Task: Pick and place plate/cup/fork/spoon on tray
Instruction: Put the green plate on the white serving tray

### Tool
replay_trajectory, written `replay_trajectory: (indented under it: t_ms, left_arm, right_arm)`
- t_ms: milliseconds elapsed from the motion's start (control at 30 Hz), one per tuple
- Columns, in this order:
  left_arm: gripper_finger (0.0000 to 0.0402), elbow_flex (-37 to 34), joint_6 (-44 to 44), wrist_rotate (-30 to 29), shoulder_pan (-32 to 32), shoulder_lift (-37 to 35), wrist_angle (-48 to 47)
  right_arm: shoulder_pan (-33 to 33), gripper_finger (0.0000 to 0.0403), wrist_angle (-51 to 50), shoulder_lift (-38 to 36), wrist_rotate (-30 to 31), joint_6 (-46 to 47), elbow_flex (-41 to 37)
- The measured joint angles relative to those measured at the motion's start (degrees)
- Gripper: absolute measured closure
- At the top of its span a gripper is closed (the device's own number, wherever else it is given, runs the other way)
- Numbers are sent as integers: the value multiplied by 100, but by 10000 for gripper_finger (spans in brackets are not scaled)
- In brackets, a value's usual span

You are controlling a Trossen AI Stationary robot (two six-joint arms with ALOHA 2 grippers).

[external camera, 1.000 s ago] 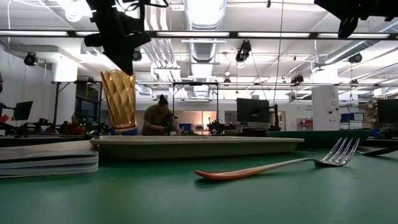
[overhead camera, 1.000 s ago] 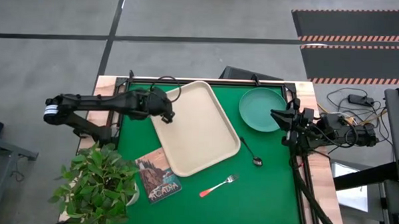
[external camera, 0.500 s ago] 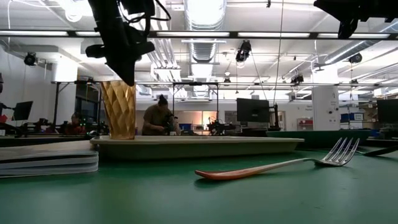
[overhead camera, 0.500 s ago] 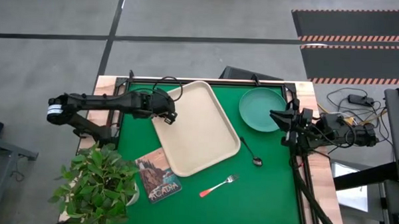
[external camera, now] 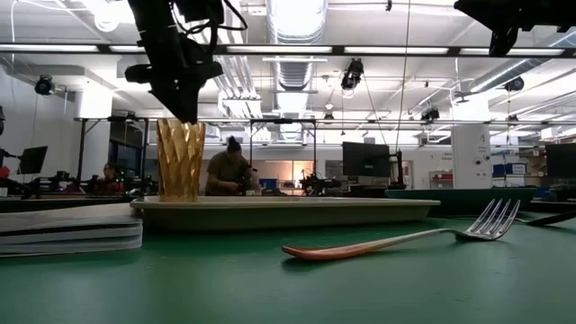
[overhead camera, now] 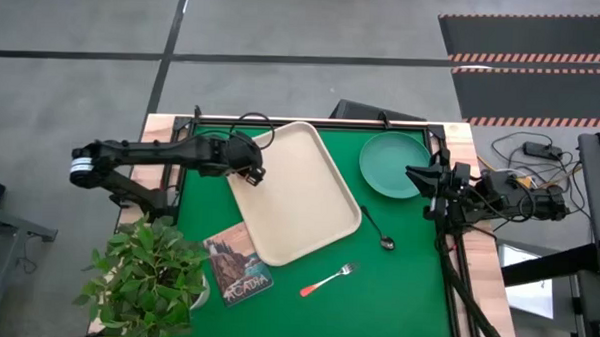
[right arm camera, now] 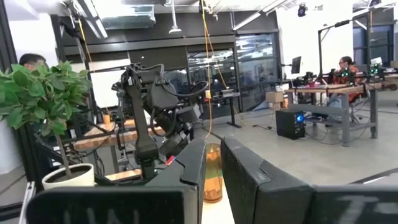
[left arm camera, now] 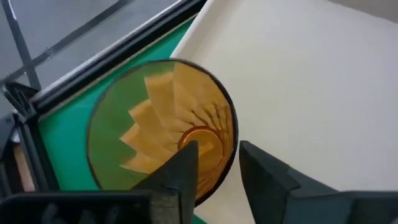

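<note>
The amber cup (external camera: 180,160) stands upright by its base on the cream tray (overhead camera: 299,198), near the tray's left rim. My left gripper (left arm camera: 219,155) is open right above it. One finger reaches inside the cup's rim (left arm camera: 229,127) and one stands outside, and neither touches the wall. The teal plate (overhead camera: 395,164), the dark spoon (overhead camera: 378,229) and the pink-handled fork (overhead camera: 328,280) lie on the green mat. My right gripper (overhead camera: 416,176) hovers beside the plate's right edge. Its fingers stand nearly together with nothing between them.
A picture-covered book (overhead camera: 239,266) lies at the tray's near left corner, and a potted plant (overhead camera: 146,278) stands on the table's near left corner. Bare mat lies around the fork. People sit at desks in the room behind the table.
My left gripper has gone down a little over the tray's left part. The cup, which hung slightly tilted just above the tray, has come down onto it and now stands upright on its base.
</note>
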Motion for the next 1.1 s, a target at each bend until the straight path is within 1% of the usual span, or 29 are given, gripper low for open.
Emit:
replay_trajectory:
  t_ms: [133,300,400,467,600,733,833,900,1033,1100]
  left_arm:
    - [297,62,292,11,-35,-174,16]
    - [296,46,725,22,-64,-560,12]
    - [296,44,1091,16,-185,-870,80]
    - [296,-13,1416,6,-314,-1109,310]
    - [296,-303,2190,-4,-624,-1630,1283]
    - [297,-818,2993,-3,-872,-2093,2709]
    - [297,-1256,3624,-2,-979,-2388,3807]
    - [297,-1523,3906,4,-999,-2559,4403]
    - [297,-1938,4138,11,-999,-2856,5125]
    - [297,-2073,4216,11,-999,-2980,5259]
  right_arm:
    - [1,364,-7,0,-2,73,0]
    - [1,364,-47,50,-20,281,0]
    - [1,364,-167,269,-48,567,0]
    - [1,364,-152,542,-49,802,0]
    - [-5,364,-109,1259,105,1119,117]
    - [-26,365,-161,2059,494,1519,393]
    - [-87,365,-295,2579,585,1688,647]
    - [-162,365,-604,2864,597,1878,892]
    - [-287,365,-1405,3382,577,2154,1300]
    - [-330,365,-1417,3582,595,2190,1524]
